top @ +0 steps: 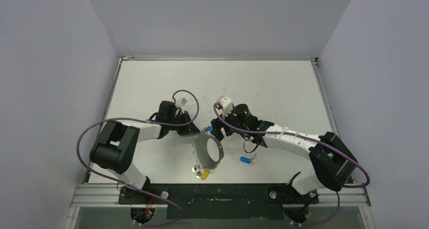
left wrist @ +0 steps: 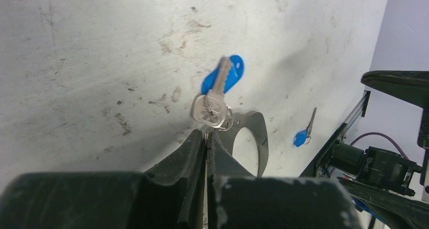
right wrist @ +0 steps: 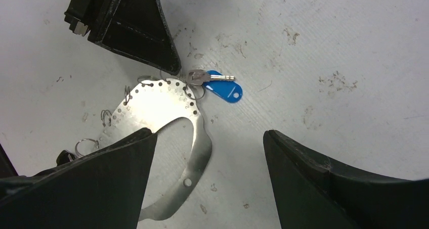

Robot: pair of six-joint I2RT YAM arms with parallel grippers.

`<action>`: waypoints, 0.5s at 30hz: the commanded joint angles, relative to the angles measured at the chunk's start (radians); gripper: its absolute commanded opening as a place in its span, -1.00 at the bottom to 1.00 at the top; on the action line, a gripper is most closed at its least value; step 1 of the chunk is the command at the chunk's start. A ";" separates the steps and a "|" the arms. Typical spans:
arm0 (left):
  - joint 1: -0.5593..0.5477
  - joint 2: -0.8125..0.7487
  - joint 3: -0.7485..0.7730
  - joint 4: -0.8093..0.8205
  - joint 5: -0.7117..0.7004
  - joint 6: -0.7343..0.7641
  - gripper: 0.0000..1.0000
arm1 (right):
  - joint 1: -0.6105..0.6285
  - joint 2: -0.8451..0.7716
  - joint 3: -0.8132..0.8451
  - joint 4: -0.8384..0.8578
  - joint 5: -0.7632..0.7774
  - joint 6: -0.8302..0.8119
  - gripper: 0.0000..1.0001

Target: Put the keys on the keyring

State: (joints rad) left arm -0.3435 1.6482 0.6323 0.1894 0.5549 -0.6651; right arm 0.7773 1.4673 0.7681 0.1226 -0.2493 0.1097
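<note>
Steel keyring [right wrist: 152, 105] lies on the counter [right wrist: 329, 47]. Left pincer [left wrist: 205, 138] is clamped on the keyring at its 12 o'clock rim; right pincer [right wrist: 208, 133] hangs apart above. Threading seems underway; next needs precise hole alignment.

Pale grey walls [top: 50, 62], scuffed white table [top: 273, 82]

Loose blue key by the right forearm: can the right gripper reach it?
Probably yes: the loose blue key lies alone on the table, and the open right gripper holds nothing.
</note>
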 commanded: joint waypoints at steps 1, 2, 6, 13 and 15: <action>-0.018 -0.155 -0.007 0.051 -0.016 0.062 -1.00 | -0.012 -0.080 -0.017 0.054 -0.046 -0.005 0.58; -0.027 -0.185 -0.014 0.063 -0.019 0.075 -1.00 | -0.014 -0.092 -0.024 0.064 -0.058 -0.002 0.58; -0.089 -0.323 -0.077 0.154 -0.064 0.142 -1.00 | -0.027 -0.164 -0.066 0.127 -0.113 0.007 0.59; -0.187 -0.505 -0.164 0.247 -0.113 0.262 -1.00 | -0.056 -0.303 -0.169 0.284 -0.195 -0.011 0.59; -0.206 -0.549 -0.194 0.283 -0.114 0.292 -1.00 | -0.059 -0.331 -0.196 0.322 -0.225 -0.028 0.57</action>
State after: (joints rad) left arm -0.5213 1.1824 0.4763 0.3428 0.4664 -0.4706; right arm 0.7292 1.2037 0.6083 0.2806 -0.3912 0.1108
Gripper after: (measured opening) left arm 0.015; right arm 0.796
